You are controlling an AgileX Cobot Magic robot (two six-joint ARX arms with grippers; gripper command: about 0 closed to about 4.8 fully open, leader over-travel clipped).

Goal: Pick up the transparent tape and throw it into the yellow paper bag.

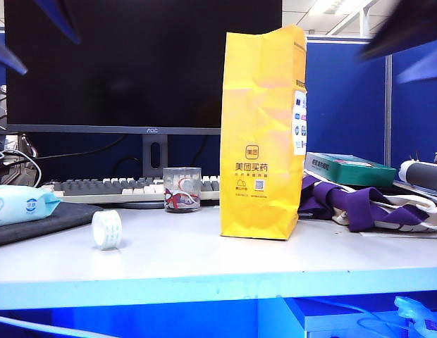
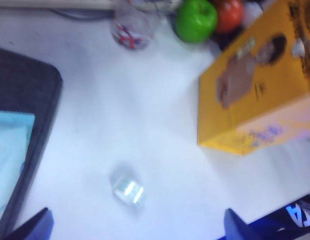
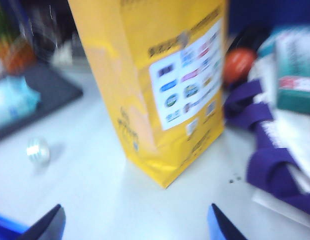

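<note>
Tape [image 1: 106, 229] outside bag [image 1: 263, 134]; left fingers [image 2: 32, 227], right fingers [image 3: 47, 225] above.

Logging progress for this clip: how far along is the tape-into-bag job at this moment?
Nothing is done yet: the transparent tape sits on the table, apart from the upright yellow paper bag. The left gripper is above the tape with jaws wide and empty; the right gripper is near the bag, holding nothing. Grasping, carrying and dropping all remain.
</note>
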